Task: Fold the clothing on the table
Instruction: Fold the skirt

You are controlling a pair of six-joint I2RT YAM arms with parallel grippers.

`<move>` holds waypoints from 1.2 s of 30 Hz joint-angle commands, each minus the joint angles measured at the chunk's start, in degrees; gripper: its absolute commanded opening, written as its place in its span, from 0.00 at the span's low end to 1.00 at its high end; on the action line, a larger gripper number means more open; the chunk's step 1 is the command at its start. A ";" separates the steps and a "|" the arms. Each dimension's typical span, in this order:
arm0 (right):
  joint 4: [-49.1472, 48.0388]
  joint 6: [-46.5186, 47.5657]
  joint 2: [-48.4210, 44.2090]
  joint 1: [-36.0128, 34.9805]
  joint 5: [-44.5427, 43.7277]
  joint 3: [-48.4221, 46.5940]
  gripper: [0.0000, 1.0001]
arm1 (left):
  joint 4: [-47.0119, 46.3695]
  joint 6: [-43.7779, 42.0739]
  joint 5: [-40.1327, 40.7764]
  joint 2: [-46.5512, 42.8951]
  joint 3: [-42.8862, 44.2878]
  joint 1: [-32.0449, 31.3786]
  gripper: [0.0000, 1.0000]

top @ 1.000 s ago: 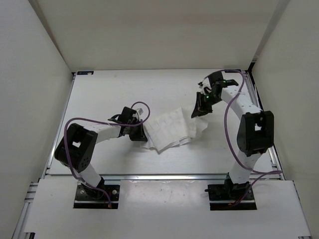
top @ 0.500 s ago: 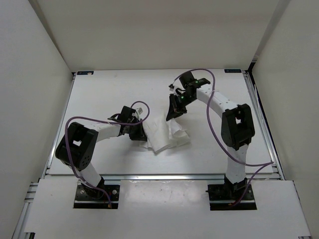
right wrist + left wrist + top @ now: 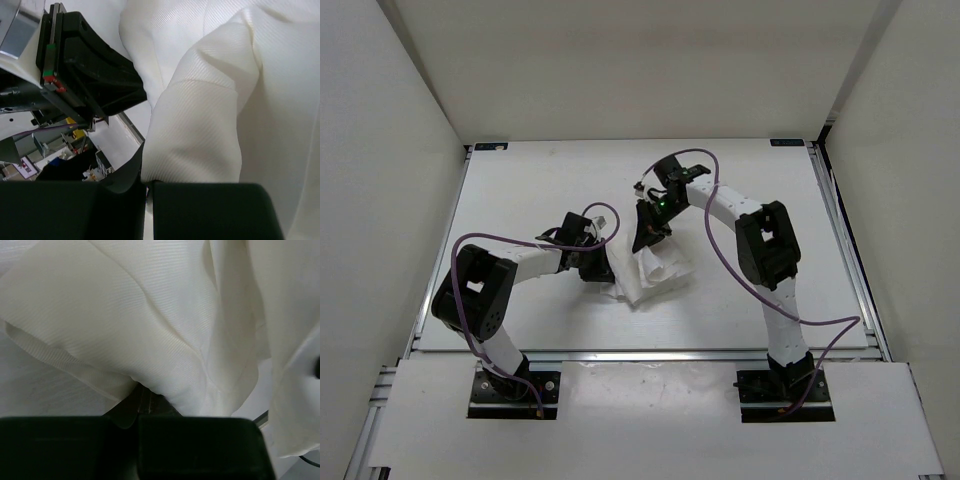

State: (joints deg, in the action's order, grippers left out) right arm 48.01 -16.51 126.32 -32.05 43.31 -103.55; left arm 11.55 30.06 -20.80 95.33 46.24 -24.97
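Right claw (image 3: 642, 240) has been swung left across the bench (image 3: 540, 190) since a second ago. The right edge of the clothing (image 3: 648, 272) has been carried along with it, so the once wide spread is now bunched into a narrow heap. Left claw (image 3: 603, 268) has not been shifted.

Clothing is found near mid-bench, a bit left of centre. It is white, finely ribbed and doubled over on itself. Its upper right part is lifted and draped from the right claw, and the lower part is laid on the bench.

The left edge is pinched by the left claw. In the left wrist view the jaws are closed flat with a fold of fabric caught between them. The right claw is likewise clamped tight on a fold. In the right wrist view fabric is bulged out just above its closed jaws.

The claws are held near each other, the right one just beyond and right of the left, with the heap between and below them. In the right wrist view the left claw's black body is seen just beside the fabric, upper left.

Purple cables (image 3: 720, 262) are looped along both arms. Silver rails (image 3: 847, 250) are seen along the bench edges.
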 commanded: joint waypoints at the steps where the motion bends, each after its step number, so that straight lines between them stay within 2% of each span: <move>1: -1.34 -1.24 2.86 -2.40 4.59 -3.94 0.00 | 0.05 -0.53 0.32 -0.05 1.40 0.97 0.00; 4: -1.69 -1.50 5.42 -3.10 5.90 -6.22 0.00 | 0.23 -0.88 0.32 0.03 1.83 1.24 0.00; 6: -2.39 -2.03 6.65 -3.45 6.96 -6.93 0.03 | 0.40 -0.62 0.67 -0.14 1.40 1.50 0.00; 8: -3.00 -2.47 7.27 -3.37 9.41 -6.50 0.17 | 0.40 -1.15 0.67 -0.58 1.13 1.42 0.00; 11: -6.59 -4.04 5.44 -3.36 12.75 -5.62 0.29 | 0.23 -0.80 0.84 -0.93 0.17 2.20 0.00; 15: -13.18 -5.54 1.48 -2.84 17.15 -3.42 0.57 | 0.06 -1.06 0.67 -1.46 -0.18 3.26 0.00; 16: -14.16 -5.98 0.43 -2.67 17.77 -2.89 0.58 | 0.57 -0.97 0.58 -1.64 -0.44 3.70 0.00; 18: -14.00 -6.16 -1.95 -2.31 17.77 -2.54 0.55 | 0.49 -1.85 0.49 -2.07 -0.10 5.01 0.00; 20: -15.04 -7.12 -4.40 -0.91 18.04 0.17 0.47 | 1.28 -1.85 0.41 -2.60 0.52 6.33 0.00; 25: -24.17 -11.51 -11.00 3.40 17.68 10.54 0.09 | 4.09 -2.73 -0.03 -6.11 2.97 10.90 0.00; 30: -22.71 -9.95 -7.34 4.55 16.72 11.53 0.03 | 8.13 -3.52 -1.69 -9.55 6.22 16.26 0.00; 32: -21.21 -8.90 -4.87 3.93 15.58 10.83 0.01 | 6.74 -1.78 -5.99 -11.73 7.02 18.20 0.00; 34: -20.24 -8.01 -0.83 2.44 15.14 10.39 0.00 | 3.31 1.30 -15.02 -11.83 7.37 19.43 0.00; 36: -19.10 -7.22 2.15 1.82 14.43 9.68 0.00 | -3.08 7.35 -20.56 -11.92 7.64 18.82 0.00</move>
State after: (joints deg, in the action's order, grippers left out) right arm 26.72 -25.82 123.98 -28.21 58.35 -92.49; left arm 15.33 31.03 -29.17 85.43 52.03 -5.76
